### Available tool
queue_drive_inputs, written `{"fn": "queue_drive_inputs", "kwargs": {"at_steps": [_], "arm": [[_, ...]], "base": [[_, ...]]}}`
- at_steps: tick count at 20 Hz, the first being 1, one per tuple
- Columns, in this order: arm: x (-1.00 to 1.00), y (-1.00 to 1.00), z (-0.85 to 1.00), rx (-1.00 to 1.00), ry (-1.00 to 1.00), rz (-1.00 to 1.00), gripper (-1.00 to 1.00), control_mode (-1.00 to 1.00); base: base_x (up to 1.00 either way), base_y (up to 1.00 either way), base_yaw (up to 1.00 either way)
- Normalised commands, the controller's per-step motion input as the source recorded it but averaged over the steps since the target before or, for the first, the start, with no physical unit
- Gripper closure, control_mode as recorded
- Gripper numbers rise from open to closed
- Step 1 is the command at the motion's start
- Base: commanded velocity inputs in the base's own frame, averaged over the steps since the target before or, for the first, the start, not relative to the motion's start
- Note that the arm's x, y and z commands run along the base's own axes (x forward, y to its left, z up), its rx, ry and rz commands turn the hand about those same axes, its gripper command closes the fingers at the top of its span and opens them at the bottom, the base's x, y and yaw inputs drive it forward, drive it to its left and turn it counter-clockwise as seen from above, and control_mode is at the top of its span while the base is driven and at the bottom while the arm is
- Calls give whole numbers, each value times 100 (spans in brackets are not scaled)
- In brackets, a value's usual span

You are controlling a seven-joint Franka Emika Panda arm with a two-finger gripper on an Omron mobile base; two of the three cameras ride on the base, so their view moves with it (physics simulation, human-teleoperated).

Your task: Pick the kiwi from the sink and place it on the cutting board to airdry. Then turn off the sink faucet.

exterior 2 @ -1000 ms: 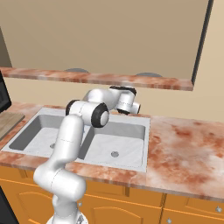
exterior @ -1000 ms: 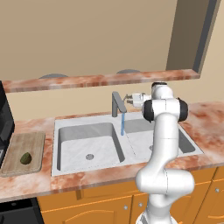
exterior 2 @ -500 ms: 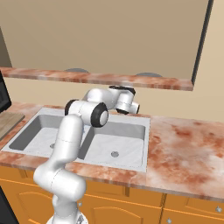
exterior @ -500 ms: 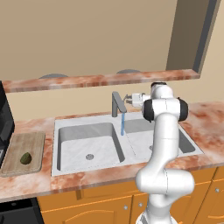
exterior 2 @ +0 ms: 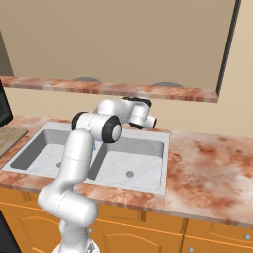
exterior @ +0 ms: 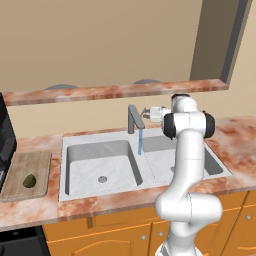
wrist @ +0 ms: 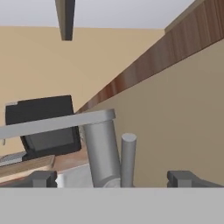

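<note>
The olive-brown kiwi (exterior: 29, 181) lies on the wooden cutting board (exterior: 27, 172), left of the double-basin sink (exterior: 100, 150). The grey faucet (exterior: 132, 118) stands behind the sink's divider, and a blue stream of water (exterior: 140, 141) falls from its spout. My gripper (exterior: 145, 114) is level with the faucet's top, just to its right. In the hand view the gripper (wrist: 113, 179) is open. The faucet post (wrist: 101, 151) and thin lever handle (wrist: 128, 157) stand between the fingertips (wrist: 43, 178), untouched.
A marble ledge (exterior: 115, 91) runs along the wall above the faucet. A black appliance (exterior: 5, 131) stands at the counter's far left beside the board. Bare marble counter (exterior 2: 207, 163) stretches right of the sink. The board's corner (exterior 2: 10, 139) shows at the left edge.
The hand has crept slightly left toward the faucet. The water keeps running and the kiwi stays on the board.
</note>
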Motion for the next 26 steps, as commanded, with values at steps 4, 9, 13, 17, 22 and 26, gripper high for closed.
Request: {"fn": "queue_drive_inputs", "kwargs": {"at_steps": [4,9,13,17,22,26], "arm": [[5,15,0,0,0,0,-100,-100],[3,26,2,0,0,0,-100,-100],[10,34,16,0,-2,3,-100,-100],[12,43,15,0,-2,3,-100,-100],[15,50,15,0,-3,5,-100,-100],[21,58,12,-1,-4,10,-100,-100]], "base": [[0,0,0],[0,0,0],[0,0,0],[0,0,0],[0,0,0],[0,0,0]]}}
